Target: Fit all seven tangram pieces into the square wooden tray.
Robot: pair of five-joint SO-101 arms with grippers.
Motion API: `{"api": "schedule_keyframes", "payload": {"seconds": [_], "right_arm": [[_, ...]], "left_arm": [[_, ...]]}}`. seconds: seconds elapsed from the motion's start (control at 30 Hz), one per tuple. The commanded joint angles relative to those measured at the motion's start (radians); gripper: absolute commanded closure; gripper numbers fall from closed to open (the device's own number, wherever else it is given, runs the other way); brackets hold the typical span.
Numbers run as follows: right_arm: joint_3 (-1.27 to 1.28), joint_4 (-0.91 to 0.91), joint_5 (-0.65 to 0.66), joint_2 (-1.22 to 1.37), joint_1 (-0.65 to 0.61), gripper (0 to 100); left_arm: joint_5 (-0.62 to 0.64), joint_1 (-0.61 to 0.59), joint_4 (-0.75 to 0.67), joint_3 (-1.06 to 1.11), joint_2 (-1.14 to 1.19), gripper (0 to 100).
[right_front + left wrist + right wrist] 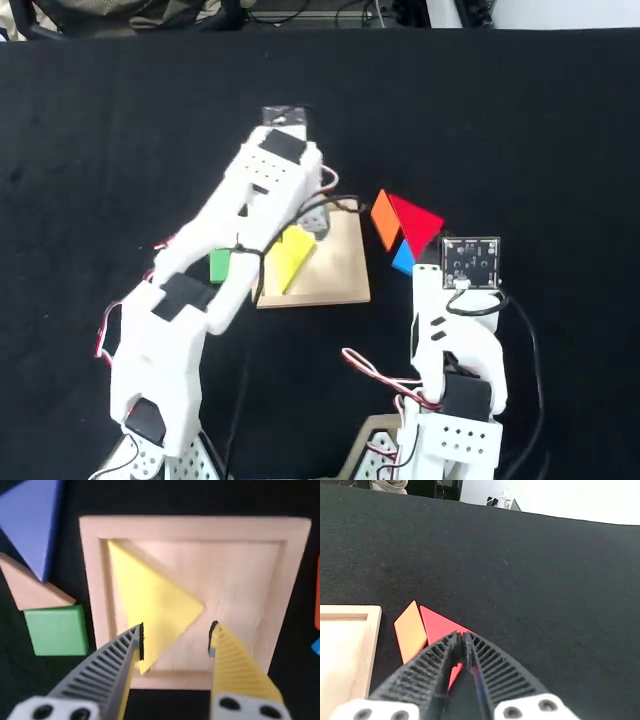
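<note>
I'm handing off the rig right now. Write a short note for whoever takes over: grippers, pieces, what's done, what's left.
Left gripper: open, low over the wooden tray, above a corner of the yellow triangle.
Right gripper: shut, nothing seen in it, above the red triangle.
Done: the yellow triangle lies in the tray.
Left: six pieces on the table. The green square, blue triangle and plain wood triangle are on one side of the tray. The orange parallelogram, red triangle and small blue piece are on the other.
</note>
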Motion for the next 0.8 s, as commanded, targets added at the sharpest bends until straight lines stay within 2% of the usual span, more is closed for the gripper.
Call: {"api": "schedule_keyframes", "payload": {"seconds": [0.0,0.5,0.77], "right_arm": [[-0.001,-0.018,-0.005,-0.076,-0.015,98.6],[-0.001,-0.017,-0.005,-0.074,-0.015,98.6],[-0.001,-0.017,-0.005,-0.074,-0.015,98.6]], "left_arm": [[0.0,0.027,-0.114,-0.058,-0.058,77],[-0.005,0.059,-0.262,-0.019,0.06,77],[-0.058,0.101,-0.229,-0.012,0.095,77]]}}
